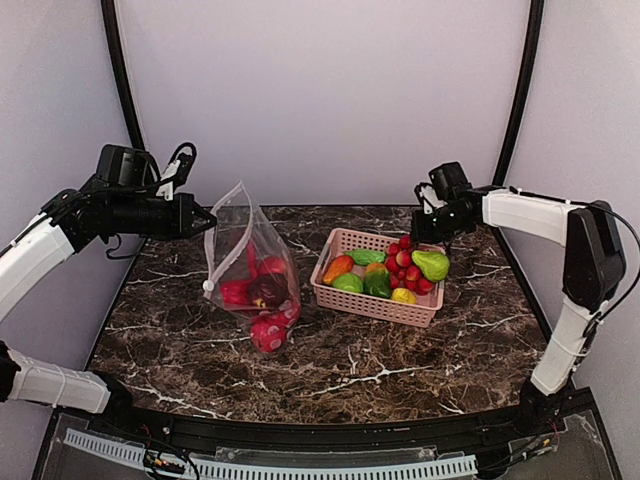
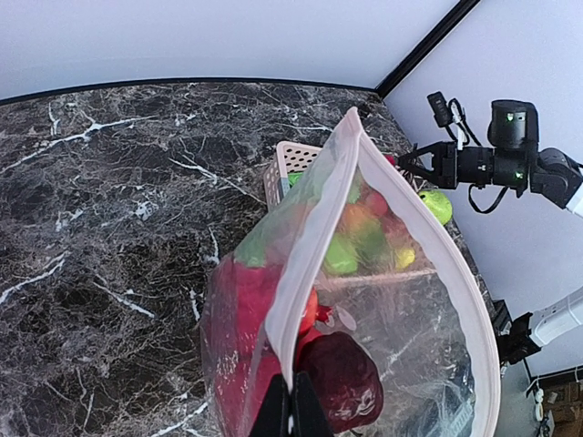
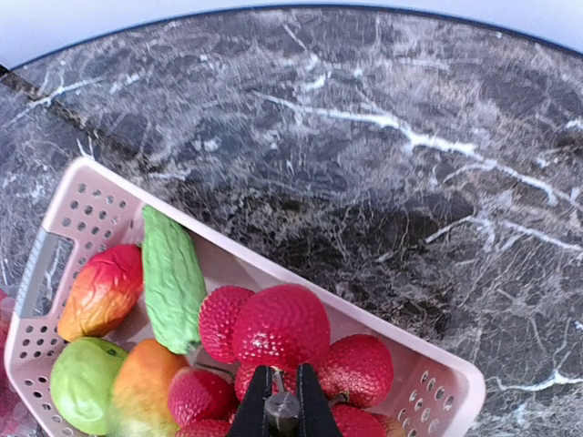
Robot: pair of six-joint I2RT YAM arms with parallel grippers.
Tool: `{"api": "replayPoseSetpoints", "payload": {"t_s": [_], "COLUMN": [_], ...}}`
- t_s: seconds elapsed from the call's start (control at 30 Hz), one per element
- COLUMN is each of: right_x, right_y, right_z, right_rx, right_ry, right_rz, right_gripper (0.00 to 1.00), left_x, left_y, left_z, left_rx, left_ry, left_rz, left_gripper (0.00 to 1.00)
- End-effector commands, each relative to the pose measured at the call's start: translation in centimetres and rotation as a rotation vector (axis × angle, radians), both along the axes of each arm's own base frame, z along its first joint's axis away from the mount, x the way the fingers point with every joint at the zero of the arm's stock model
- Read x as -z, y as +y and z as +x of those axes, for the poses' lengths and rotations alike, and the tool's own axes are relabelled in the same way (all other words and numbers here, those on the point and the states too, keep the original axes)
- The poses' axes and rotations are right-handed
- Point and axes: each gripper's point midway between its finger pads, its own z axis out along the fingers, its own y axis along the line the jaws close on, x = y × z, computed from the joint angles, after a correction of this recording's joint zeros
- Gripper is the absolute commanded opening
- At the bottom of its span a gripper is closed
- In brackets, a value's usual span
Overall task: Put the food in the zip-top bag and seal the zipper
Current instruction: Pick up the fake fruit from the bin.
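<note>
Your left fingers (image 2: 276, 410) clamped the zipper (image 2: 319, 237), holding the bag (image 1: 250, 250) upright on the tabletop (image 1: 330, 365), mouth up, long axis running 11 to 5 o'clock, red food (image 1: 268, 292) inside. Your right fingers (image 3: 315, 414) were together over the strawberries (image 3: 278, 328) in the basket (image 1: 372, 303), at the bag's 3 o'clock.

L arm (image 1: 30, 255): white links, blk joints, blk cable loop
R arm (image 1: 525, 213): white links, blk elbow, thin blk cable, green LEDs
R gripper (image 3: 282, 390): blk slim fingers
</note>
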Motion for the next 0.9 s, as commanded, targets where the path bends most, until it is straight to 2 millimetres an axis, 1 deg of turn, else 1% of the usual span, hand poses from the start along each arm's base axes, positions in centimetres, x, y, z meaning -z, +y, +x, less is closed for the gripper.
{"api": "replayPoseSetpoints", "payload": {"t_s": [0.0, 0.2, 0.43, 0.6, 0.73, 0.8, 0.83, 0.87], "right_x": [-3.8, -4.7, -7.1, -9.6, -12.1, -13.5, -14.2, -15.0], "right_y": [1.0, 1.8, 3.6, 5.0, 5.2, 5.1, 5.1, 5.0], "right_z": [0.9, 0.8, 0.6, 0.2, -0.3, -0.6, -0.8, -0.9], "right_rx": [-0.022, -0.053, -0.091, -0.118, -0.124, -0.127, -0.13, -0.134], "right_ry": [-0.152, -0.21, -0.276, -0.342, -0.404, -0.435, -0.449, -0.465], "right_rz": [0.058, 0.059, 0.089, 0.096, 0.099, 0.109, 0.111, 0.113], "right_gripper": [0.0, 0.0, 0.0, 0.0, 0.0, 0.0, 0.0, 0.0], "left_x": [-1.8, -2.1, -2.4, -2.6, -3.1, -4.3, -4.5, -5.6], "left_y": [-0.2, -0.1, -0.1, -0.2, -0.2, -0.3, -0.3, -0.3], "left_z": [-0.1, -0.3, -0.5, -0.5, -0.6, -0.5, -0.4, -0.5], "left_rx": [0.012, 0.019, 0.02, 0.024, 0.032, 0.045, 0.05, 0.059], "left_ry": [-0.032, -0.035, -0.042, -0.045, -0.057, -0.092, -0.095, -0.119], "left_rz": [-0.039, -0.037, -0.039, -0.044, -0.04, -0.042, -0.036, -0.032], "left_gripper": [0.01, 0.01, 0.01, 0.01, 0.01, 0.01, 0.01, 0.01]}}
